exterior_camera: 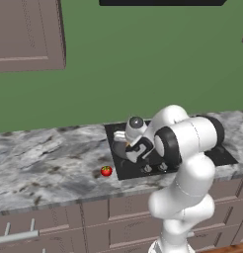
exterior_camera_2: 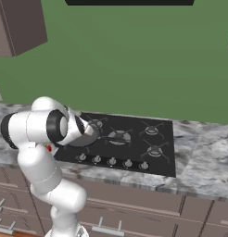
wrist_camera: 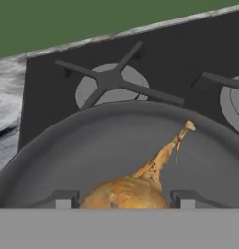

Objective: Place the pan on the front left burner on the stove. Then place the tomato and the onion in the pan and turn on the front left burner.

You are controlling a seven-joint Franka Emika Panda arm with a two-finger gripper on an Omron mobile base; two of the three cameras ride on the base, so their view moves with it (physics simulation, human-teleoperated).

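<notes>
The pan sits on the stove with the onion between the parted fingers of the gripper, over the pan; the tomato waits on the counter, burner unlit

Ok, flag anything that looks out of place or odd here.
Nothing is spilled or damaged. The tomato sits on the counter left of the stove, not in the pan. The onion lies between the gripper fingertips, over the pan.
</notes>
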